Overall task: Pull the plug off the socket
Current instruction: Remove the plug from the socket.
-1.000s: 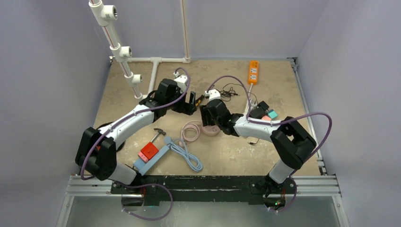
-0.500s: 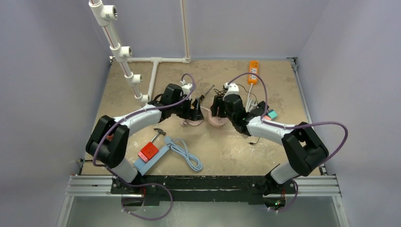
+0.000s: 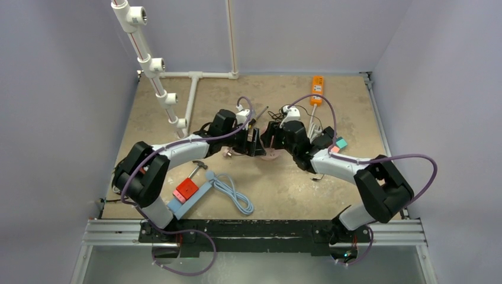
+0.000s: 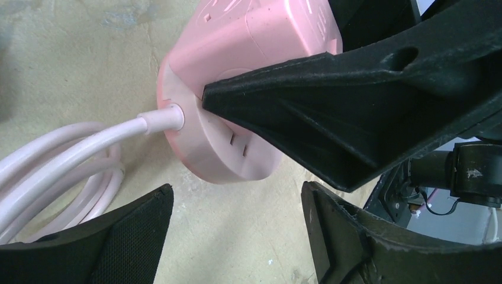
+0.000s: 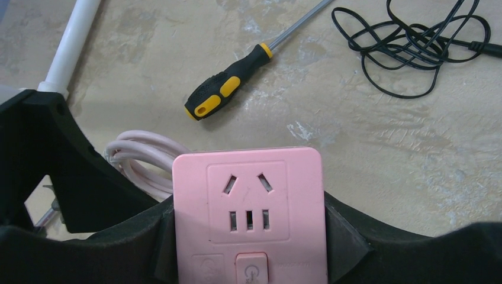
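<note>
A pink cube socket (image 5: pixel 248 213) is held up off the table, its top face with empty holes and a button facing up. My right gripper (image 5: pixel 248 236) is shut on it, one finger on each side. In the left wrist view a round pink plug (image 4: pixel 219 136) with a pink cord (image 4: pixel 71 148) entering its side sits against the cube's (image 4: pixel 260 29) near face. My left gripper (image 4: pixel 237 236) is open and empty, its fingers just short of the plug. In the top view both grippers, left (image 3: pixel 254 144) and right (image 3: pixel 272 141), meet over the socket (image 3: pixel 270 155).
A black and yellow screwdriver (image 5: pixel 228 89) and a tangled black cable (image 5: pixel 414 47) lie behind the socket. An orange power strip (image 3: pixel 318 90) is at the back, white pipes (image 3: pixel 157 77) at the left. A hammer (image 3: pixel 200 167), red block (image 3: pixel 187 189) and grey-blue cable (image 3: pixel 234 192) lie near front.
Both arms swung toward the middle of the table, the left coming down and the right rising. My right gripper stayed shut on the pink socket. My left gripper moved right, up to the plug side.
</note>
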Tool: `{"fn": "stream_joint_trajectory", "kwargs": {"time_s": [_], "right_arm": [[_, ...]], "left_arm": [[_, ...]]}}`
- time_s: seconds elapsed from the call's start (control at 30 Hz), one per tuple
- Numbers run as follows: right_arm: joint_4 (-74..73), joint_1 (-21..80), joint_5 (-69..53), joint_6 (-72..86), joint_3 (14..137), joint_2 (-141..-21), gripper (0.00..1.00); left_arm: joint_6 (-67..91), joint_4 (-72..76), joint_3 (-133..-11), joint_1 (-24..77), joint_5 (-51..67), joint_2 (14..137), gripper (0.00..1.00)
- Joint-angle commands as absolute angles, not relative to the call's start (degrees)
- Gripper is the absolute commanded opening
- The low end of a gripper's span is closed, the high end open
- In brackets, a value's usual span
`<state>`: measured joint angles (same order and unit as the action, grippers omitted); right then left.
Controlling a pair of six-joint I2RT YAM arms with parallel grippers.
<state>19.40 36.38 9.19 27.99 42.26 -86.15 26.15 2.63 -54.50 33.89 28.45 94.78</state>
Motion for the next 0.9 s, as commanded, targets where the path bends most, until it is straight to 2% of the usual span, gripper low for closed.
{"fn": "stream_joint_trajectory", "kwargs": {"time_s": [0.0,0.27,0.43,0.6,0.87], "right_arm": [[27.47,36.6,6.73,30.53,42.32,-81.96,0.0],[28.32,36.62,7.91,30.42,41.47,-80.87,0.0],[28.75,36.62,8.53,30.41,41.1,-80.61,0.0],[30.2,36.7,8.87,30.61,40.01,-80.6,0.0],[32.81,37.1,8.81,31.89,38.17,-80.43,0.0]], "left_arm": [[27.07,5.0,-54.5,34.54,29.07,95.97,0.79],[28.29,5.08,-54.9,34.98,29.72,97.65,0.76],[29.68,6.67,-54.43,34.98,31.53,98.41,0.63],[31.08,8.43,-54.02,34.98,32.9,99.0,0.54],[32.26,9.81,-53.64,34.26,33.69,99.87,0.54]]}}
